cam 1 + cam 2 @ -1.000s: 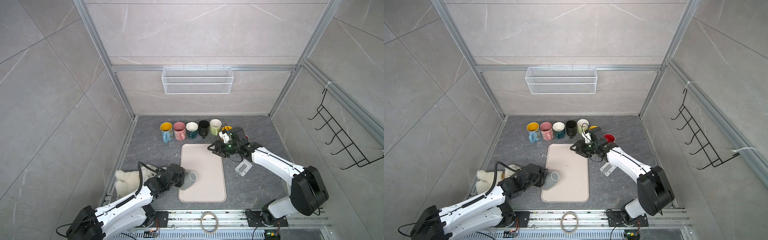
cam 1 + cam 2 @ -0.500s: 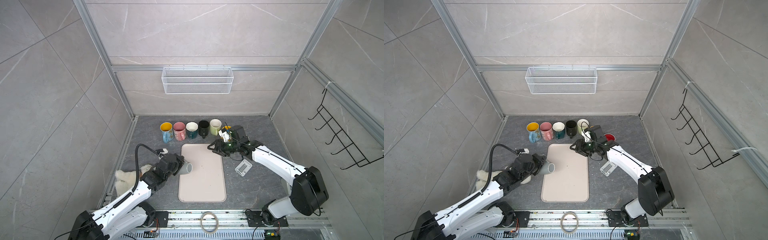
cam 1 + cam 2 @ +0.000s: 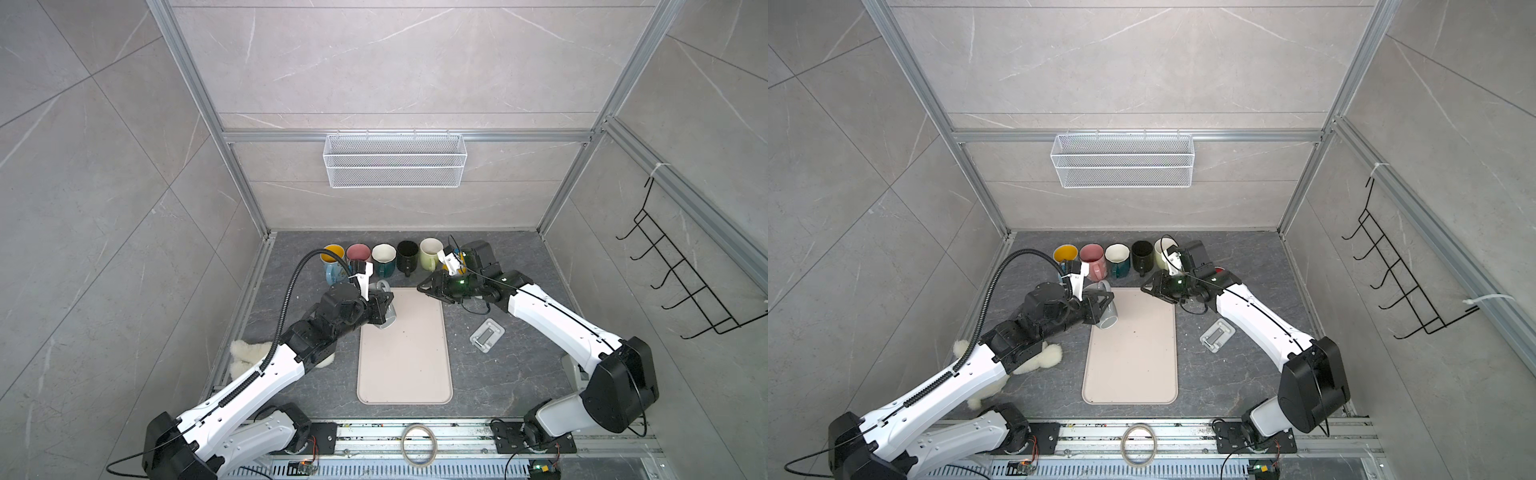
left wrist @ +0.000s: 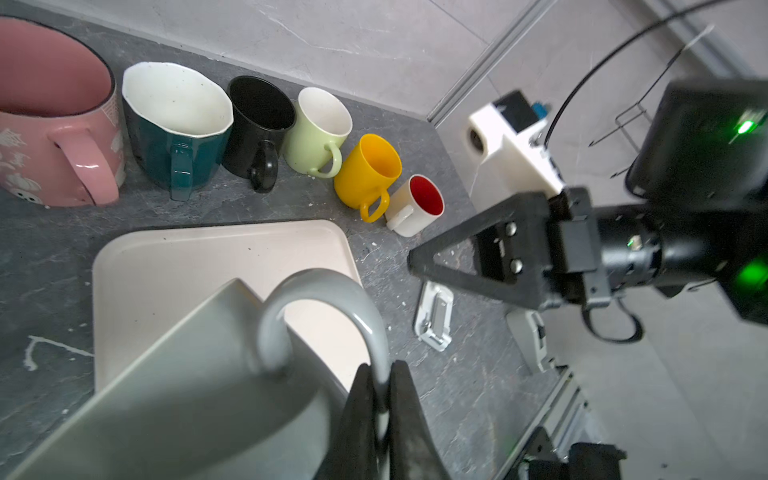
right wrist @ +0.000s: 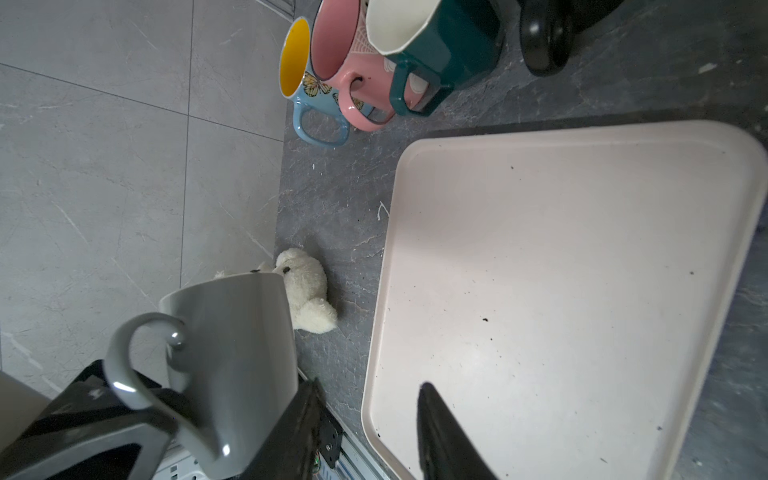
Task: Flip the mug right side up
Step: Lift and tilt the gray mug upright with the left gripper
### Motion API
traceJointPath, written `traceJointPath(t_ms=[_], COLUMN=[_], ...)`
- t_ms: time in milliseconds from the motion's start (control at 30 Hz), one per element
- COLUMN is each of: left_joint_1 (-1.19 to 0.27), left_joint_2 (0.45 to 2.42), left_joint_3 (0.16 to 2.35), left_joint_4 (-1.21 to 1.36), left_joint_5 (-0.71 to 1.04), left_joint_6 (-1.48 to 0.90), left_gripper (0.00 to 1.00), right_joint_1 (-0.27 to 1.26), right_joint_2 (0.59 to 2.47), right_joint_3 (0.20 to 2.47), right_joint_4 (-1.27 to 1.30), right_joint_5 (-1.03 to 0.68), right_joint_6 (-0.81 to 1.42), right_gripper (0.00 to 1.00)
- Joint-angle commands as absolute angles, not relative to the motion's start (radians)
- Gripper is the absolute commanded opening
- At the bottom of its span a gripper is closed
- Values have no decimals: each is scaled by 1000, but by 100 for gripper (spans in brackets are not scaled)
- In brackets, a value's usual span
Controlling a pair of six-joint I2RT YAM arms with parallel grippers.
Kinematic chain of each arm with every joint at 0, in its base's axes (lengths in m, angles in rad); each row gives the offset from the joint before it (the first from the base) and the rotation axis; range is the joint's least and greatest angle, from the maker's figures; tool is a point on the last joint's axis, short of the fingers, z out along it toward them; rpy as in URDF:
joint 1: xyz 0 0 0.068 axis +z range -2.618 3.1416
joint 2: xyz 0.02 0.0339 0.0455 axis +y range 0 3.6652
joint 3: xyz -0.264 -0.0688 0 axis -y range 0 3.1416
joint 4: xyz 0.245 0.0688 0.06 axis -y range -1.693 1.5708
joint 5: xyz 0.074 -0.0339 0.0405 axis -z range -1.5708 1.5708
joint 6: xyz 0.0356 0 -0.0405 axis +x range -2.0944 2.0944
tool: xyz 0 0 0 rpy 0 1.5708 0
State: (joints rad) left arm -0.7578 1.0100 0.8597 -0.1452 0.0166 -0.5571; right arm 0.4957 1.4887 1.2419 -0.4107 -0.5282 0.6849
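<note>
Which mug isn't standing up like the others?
The grey mug: the left tool holds it tilted by its handle; the coloured mugs stand upright.

Both top views look steeply down from high above the front rail (image 3: 415, 432) toward the back wall (image 3: 395, 62), from far away, and show almost the same whole scene. Each wrist camera looks from low and close; they face each other across the tray (image 4: 208, 257), sharing it and the grey mug (image 5: 232, 353).

Plain grey mug (image 5: 241, 353), cream tray (image 5: 561, 249), blue mug (image 5: 314, 88) with butterflies.
</note>
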Motion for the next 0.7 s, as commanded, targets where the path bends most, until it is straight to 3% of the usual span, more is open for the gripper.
traceJointPath(t_ms=[0,300,667], left_joint_1=[-804,-1052,-1213], left_joint_2=[940,942,1056], left_joint_3=[897,863,771], left_joint_4=[-94,50,449], left_joint_5=[-80,-397,-690], left_joint_6=[-318,177,683], left_gripper=[0,0,0], right_joint_1=[502,502,503], right_joint_2=[1451,1445,1354], right_joint_3=[1301,1344,1386], right_joint_4=[-474,-452,-490], right_joint_5=[-491,-511,-487], right_joint_6=[633,625,537], right_gripper=[41,40,43])
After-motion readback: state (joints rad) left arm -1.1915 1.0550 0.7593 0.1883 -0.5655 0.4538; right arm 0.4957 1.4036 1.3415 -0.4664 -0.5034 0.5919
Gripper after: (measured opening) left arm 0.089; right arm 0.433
